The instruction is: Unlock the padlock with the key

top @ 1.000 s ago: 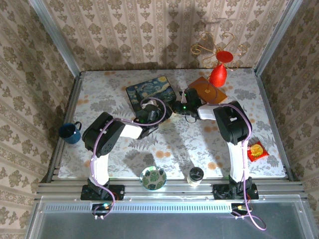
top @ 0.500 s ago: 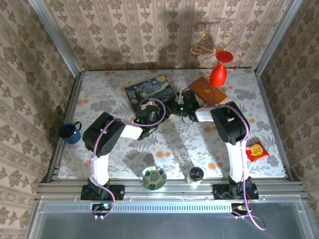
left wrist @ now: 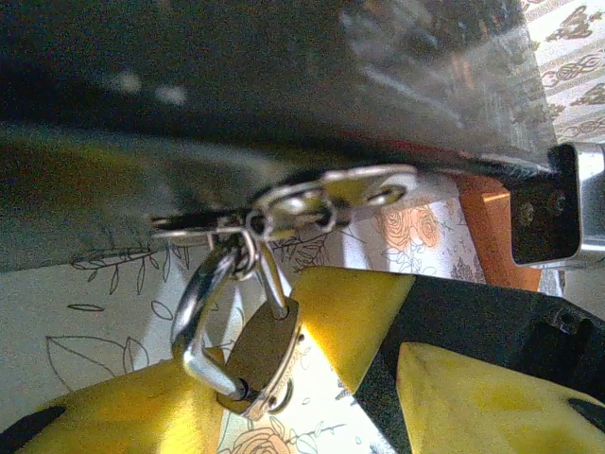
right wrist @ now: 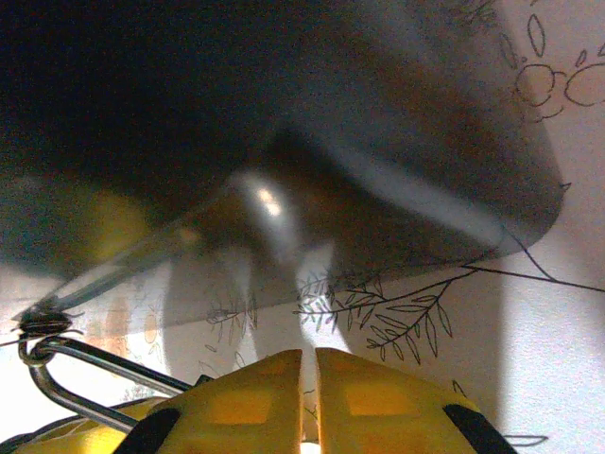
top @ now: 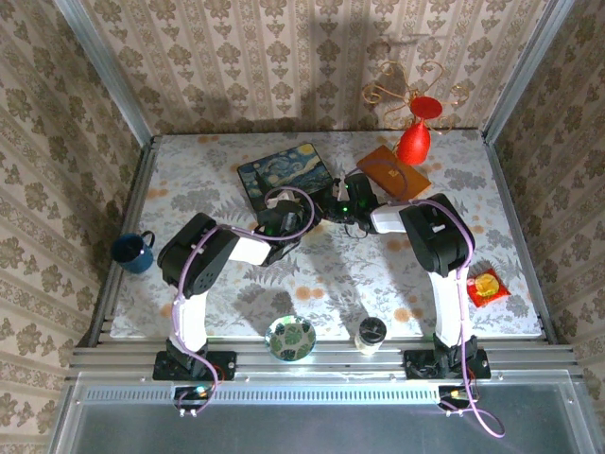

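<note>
The brass padlock (left wrist: 267, 359) with its silvery shackle (left wrist: 197, 317) sits between my left gripper's (left wrist: 253, 333) yellow fingers (left wrist: 354, 307), which stand part open around it. Its shackle runs up through the metal hasp of the box, just above the fingers. In the top view my left gripper (top: 304, 219) and right gripper (top: 331, 208) meet tip to tip by the near edge of the starry painted box (top: 284, 173). My right gripper (right wrist: 309, 355) is shut, its fingers (right wrist: 246, 388) nearly touching; whether anything is between them is hidden. The shackle (right wrist: 66, 383) shows at that view's left edge.
An orange flat box (top: 392, 170) and a red vase (top: 413, 142) stand behind the right arm. A blue mug (top: 135, 251) is off the table's left edge. A patterned bowl (top: 290, 338), a lidded cup (top: 371, 334) and a red packet (top: 488, 287) lie near the front.
My left jaws have narrowed around the padlock. The right arm's elbow has swung a little left, and both grippers stay together by the painted box.
</note>
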Controlling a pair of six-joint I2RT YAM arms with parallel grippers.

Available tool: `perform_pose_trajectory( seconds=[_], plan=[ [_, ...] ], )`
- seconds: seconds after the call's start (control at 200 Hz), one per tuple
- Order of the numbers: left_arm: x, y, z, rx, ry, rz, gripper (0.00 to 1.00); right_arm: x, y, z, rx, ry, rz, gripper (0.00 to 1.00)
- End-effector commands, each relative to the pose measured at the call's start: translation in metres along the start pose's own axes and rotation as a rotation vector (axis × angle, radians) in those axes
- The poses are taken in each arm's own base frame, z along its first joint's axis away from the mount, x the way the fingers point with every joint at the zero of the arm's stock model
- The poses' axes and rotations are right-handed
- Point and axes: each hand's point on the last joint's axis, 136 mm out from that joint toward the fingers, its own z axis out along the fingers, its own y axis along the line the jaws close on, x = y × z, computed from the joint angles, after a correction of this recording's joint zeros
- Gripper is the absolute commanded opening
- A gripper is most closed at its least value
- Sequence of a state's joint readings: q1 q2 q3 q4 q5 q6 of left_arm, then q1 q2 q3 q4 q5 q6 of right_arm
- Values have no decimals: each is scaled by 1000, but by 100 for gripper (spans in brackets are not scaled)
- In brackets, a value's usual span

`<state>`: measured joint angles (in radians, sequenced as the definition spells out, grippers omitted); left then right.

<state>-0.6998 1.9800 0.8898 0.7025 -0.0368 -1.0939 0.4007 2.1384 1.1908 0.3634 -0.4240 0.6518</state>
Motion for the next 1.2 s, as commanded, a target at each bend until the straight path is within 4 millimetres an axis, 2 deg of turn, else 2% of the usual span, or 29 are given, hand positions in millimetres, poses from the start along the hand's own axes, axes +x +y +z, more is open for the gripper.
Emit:
perform_pose_trajectory(
  seconds=[0.0, 0.095, 0.23, 0.34, 0.505, 0.805, 0.971, 1.196],
  plan=[
    [13, 24, 13, -66, 29, 21, 52, 49, 31, -1, -117, 186, 43, 14],
    [14, 24, 16, -69, 33, 30, 52, 48, 32, 0, -124, 187, 49, 14],
    [16, 27, 19, -80, 40, 40, 46, 49, 32, 0, -128, 192, 56, 14],
    [17, 31, 20, -95, 40, 45, 34, 51, 31, 1, -129, 198, 62, 14],
    [19, 42, 17, -145, 42, 31, 35, 52, 30, 2, -141, 203, 74, 14],
    [32, 55, 9, -218, 99, 14, 36, 48, 40, -6, -175, 193, 94, 13],
    [35, 66, 5, -254, 103, 1, 21, 46, 39, -8, -162, 193, 108, 13],
    [35, 71, 3, -280, 99, -11, 15, 45, 28, -13, -103, 174, 108, 14]
  ],
)
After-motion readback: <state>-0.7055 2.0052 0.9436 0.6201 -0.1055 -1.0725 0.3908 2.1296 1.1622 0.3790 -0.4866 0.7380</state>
